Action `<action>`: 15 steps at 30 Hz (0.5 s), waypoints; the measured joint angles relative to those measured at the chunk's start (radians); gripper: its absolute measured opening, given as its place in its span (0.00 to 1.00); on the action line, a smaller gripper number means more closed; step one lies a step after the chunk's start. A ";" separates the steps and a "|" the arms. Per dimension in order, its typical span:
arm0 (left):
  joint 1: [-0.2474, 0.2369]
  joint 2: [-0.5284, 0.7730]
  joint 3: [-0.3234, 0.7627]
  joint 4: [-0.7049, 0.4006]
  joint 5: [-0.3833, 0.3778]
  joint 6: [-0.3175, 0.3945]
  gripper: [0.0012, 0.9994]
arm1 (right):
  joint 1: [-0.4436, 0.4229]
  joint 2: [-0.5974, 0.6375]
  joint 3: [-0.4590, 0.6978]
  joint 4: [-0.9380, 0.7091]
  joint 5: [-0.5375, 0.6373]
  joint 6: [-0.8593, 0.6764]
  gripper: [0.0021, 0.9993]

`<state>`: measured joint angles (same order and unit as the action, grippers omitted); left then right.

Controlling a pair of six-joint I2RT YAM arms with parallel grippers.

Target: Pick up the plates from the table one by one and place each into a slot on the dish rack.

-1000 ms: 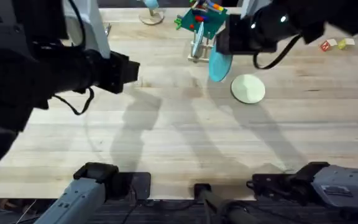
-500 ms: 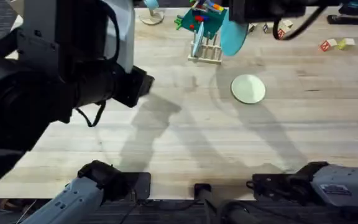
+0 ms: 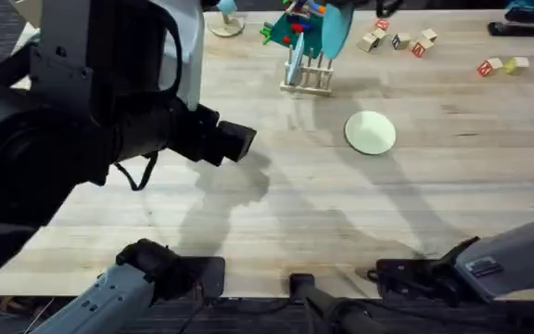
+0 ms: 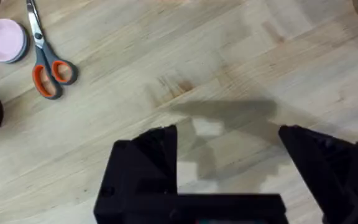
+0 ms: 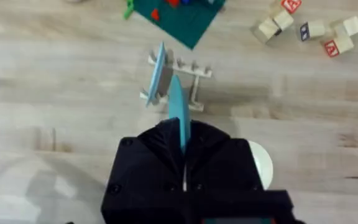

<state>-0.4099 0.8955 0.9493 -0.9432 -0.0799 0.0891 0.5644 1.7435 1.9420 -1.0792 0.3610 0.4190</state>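
A light blue plate [image 3: 334,32] hangs edge-on over the far side of the dish rack [image 3: 308,76], with my right gripper [image 5: 183,132] shut on it. A second light blue plate [image 3: 292,61] stands upright in a slot at the rack's left end. In the right wrist view the held plate [image 5: 179,112] lines up beside that slotted plate [image 5: 159,76], above the rack [image 5: 194,78]. The cream plate [image 3: 371,132] lies flat on the table [image 3: 341,213], right of the rack. My left gripper [image 3: 236,141] hovers open over bare wood, left of the rack.
A green toy-block board [image 3: 295,28] sits right behind the rack. Lettered wooden blocks [image 3: 397,39] lie at the far right. The left wrist view shows scissors [image 4: 48,62] and a small pink dish [image 4: 5,40] on the table.
The right gripper has carried the blue plate from the rack's near right side, up and back, to above the rack. The left gripper has shifted right.
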 joint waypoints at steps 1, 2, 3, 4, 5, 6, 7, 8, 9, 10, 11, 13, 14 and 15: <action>0.000 0.000 0.000 0.000 0.000 0.000 0.99 | 0.000 0.013 0.016 0.001 0.002 0.005 0.03; 0.000 0.000 0.000 0.000 0.000 0.000 0.99 | 0.000 0.024 0.030 0.002 0.004 0.009 0.03; 0.000 0.000 0.000 0.000 0.000 0.000 0.99 | 0.000 0.035 0.041 0.004 0.007 0.018 0.03; 0.000 0.000 0.000 0.000 0.000 0.000 0.99 | 0.000 0.044 0.049 0.009 0.009 0.024 0.03; 0.000 0.000 0.000 0.000 0.000 0.000 0.99 | 0.000 0.051 0.054 0.015 0.010 0.031 0.03; 0.000 0.000 0.000 0.000 0.000 0.000 0.99 | -0.001 0.057 0.056 0.023 0.010 0.039 0.03; 0.000 0.000 0.000 0.000 0.000 0.000 0.99 | -0.002 0.063 0.057 0.027 0.011 0.046 0.03; 0.000 0.000 0.000 0.000 0.000 0.000 0.99 | -0.004 0.067 0.057 0.029 0.012 0.053 0.03; 0.000 0.000 0.000 0.000 0.000 0.000 0.99 | -0.006 0.072 0.058 0.031 0.013 0.059 0.03; 0.000 0.000 0.000 0.000 0.000 0.000 0.99 | -0.008 0.077 0.058 0.032 0.013 0.065 0.03; 0.000 0.000 0.000 0.000 -0.001 0.000 0.99 | -0.010 0.081 0.058 0.032 0.013 0.071 0.03; 0.000 0.000 0.000 0.000 -0.001 0.000 1.00 | -0.016 0.090 0.058 0.032 0.013 0.079 0.03; 0.000 0.000 0.000 0.000 -0.001 0.000 1.00 | -0.018 0.095 0.058 0.032 0.013 0.083 0.03; 0.000 0.000 0.000 0.000 -0.002 -0.003 0.99 | -0.018 0.099 0.058 0.032 0.013 0.089 0.03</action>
<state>-0.4099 0.8955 0.9493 -0.9432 -0.0819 0.0863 0.5461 1.8421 2.0003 -1.0477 0.3744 0.5077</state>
